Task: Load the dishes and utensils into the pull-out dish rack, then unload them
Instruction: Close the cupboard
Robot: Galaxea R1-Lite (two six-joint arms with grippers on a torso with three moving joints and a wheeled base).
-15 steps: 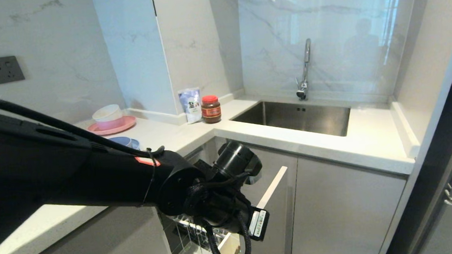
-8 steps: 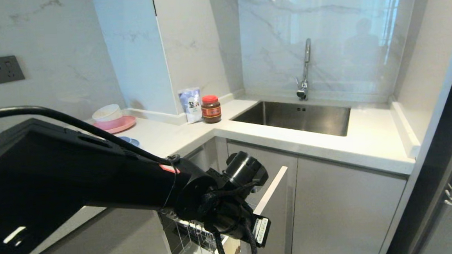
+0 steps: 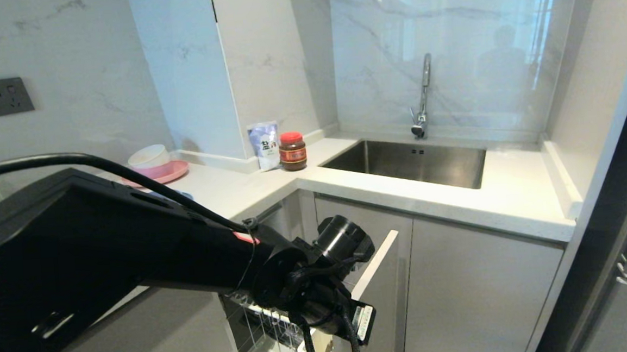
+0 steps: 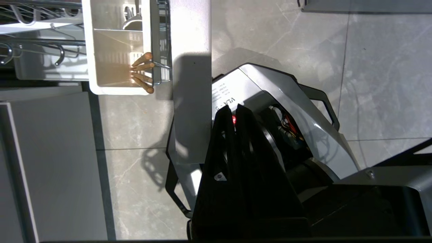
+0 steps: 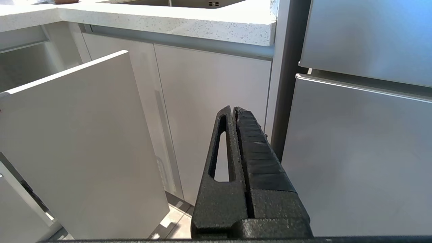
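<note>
The left gripper [image 4: 232, 108] hung over the floor beside the grey front panel [image 4: 190, 67] of the pull-out dish rack [image 4: 44, 44], jaws pressed together and empty. The chopsticks [image 4: 143, 72] stood in the white caddy [image 4: 88, 50], on the far side of the panel from the jaws and well apart from them. The right gripper [image 5: 234, 109] was parked low before the cabinet doors [image 5: 209, 101], jaws closed on nothing.
</note>
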